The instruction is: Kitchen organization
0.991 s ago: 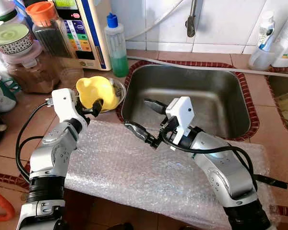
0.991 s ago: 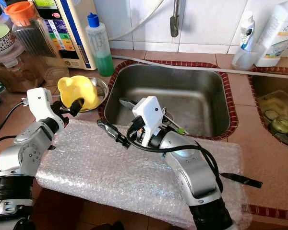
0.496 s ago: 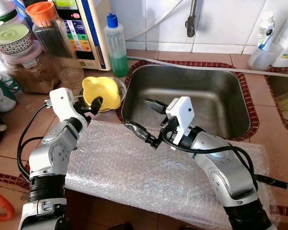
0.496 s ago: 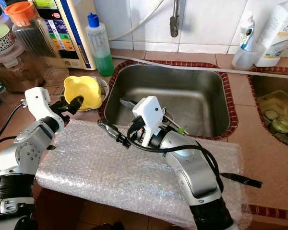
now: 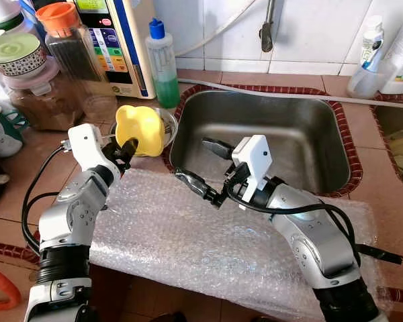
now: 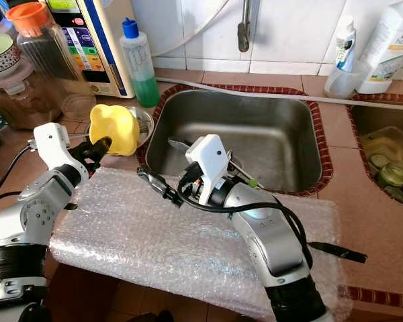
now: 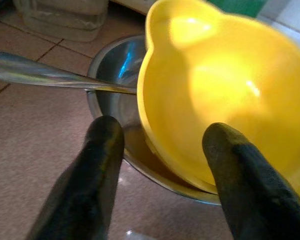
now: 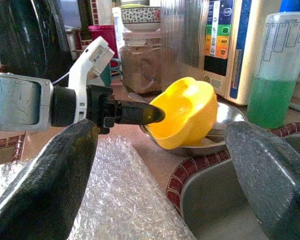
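A yellow plastic bowl [image 5: 141, 127] with ear-shaped handles stands tipped up on its edge in a small steel bowl [image 5: 168, 122] on the tiled counter, left of the sink. My left gripper [image 5: 129, 145] is open around the yellow bowl's rim [image 7: 200, 100], one finger inside and one outside. A metal spoon [image 7: 40, 75] rests in the steel bowl. My right gripper [image 5: 190, 159] hangs open over the front left corner of the sink [image 5: 275, 107], above the bubble wrap [image 5: 188, 235], with nothing between its fingers.
A green soap bottle [image 5: 162, 64], jars [image 5: 67, 40] and a white appliance [image 5: 121, 40] crowd the counter behind the bowls. A dark strap sticks out from my right arm over the bubble wrap's right end. A second basin [image 5: 399, 144] holds dishes at far right.
The yellow bowl dropped nearly flat half a second ago and now stands tipped up on edge, turned by my left gripper. The right arm has stayed still.
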`<state>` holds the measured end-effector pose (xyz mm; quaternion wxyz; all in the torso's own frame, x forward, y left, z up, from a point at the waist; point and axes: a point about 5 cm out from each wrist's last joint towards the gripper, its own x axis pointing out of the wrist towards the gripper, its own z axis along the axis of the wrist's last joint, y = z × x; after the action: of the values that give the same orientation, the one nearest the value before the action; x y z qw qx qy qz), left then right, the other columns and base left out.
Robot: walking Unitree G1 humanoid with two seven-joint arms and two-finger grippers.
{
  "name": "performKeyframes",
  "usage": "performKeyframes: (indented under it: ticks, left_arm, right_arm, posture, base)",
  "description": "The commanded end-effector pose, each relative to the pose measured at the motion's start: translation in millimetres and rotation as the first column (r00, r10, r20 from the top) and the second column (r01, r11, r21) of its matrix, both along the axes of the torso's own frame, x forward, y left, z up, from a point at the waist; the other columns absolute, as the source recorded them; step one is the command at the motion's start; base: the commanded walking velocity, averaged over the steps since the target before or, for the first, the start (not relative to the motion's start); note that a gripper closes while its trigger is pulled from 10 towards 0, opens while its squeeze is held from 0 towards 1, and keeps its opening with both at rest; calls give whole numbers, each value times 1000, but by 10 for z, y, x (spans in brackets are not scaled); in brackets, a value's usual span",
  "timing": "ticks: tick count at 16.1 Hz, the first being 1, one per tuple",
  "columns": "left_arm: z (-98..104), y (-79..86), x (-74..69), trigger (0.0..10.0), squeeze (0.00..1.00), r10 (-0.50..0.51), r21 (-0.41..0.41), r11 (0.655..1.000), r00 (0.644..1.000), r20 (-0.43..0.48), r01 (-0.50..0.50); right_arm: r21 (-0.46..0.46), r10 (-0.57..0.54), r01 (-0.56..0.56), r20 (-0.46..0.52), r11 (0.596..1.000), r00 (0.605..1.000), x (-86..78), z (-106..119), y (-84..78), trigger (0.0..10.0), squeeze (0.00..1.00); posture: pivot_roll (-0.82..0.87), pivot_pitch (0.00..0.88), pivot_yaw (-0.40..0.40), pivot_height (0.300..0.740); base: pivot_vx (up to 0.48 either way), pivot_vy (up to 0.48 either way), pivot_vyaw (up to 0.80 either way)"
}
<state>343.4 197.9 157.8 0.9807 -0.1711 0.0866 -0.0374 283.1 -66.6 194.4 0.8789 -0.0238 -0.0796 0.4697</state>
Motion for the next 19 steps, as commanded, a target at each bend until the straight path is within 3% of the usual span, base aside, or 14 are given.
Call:
performKeyframes:
  ticks: [1, 8, 13, 19]
  left_arm:
    - [-100, 65, -43, 0, 0, 25, 30, 999, 998, -50, -24]
    - [-100, 174, -72, 0, 0, 74, 61, 996, 996, -49, -71]
    - [-26, 281, -77, 0, 0, 128, 128, 984, 992, -16, -125]
    - [63, 297, -86, 0, 0, 157, 168, 973, 987, 38, -161]
  right_arm:
    - [-2, 10, -10, 17, 1000, 1000, 10, 31, 21, 10000, 1000]
    - [-3, 12, -11, 21, 1000, 1000, 25, 31, 17, 10000, 1000]
    - [-3, 5, -5, 27, 1000, 1000, 37, 34, 14, 10000, 1000]
    - [-2, -4, 4, 33, 1000, 999, 56, 38, 9, 10000, 1000]
  posture:
    - [-170, 139, 109, 740]
    - [-165, 139, 104, 740]
    - [-165, 138, 105, 740]
    - [-162, 134, 103, 740]
  base:
    - [0, 0, 0]
    - [0, 0, 0]
    - [0, 0, 0]
    - [0, 0, 0]
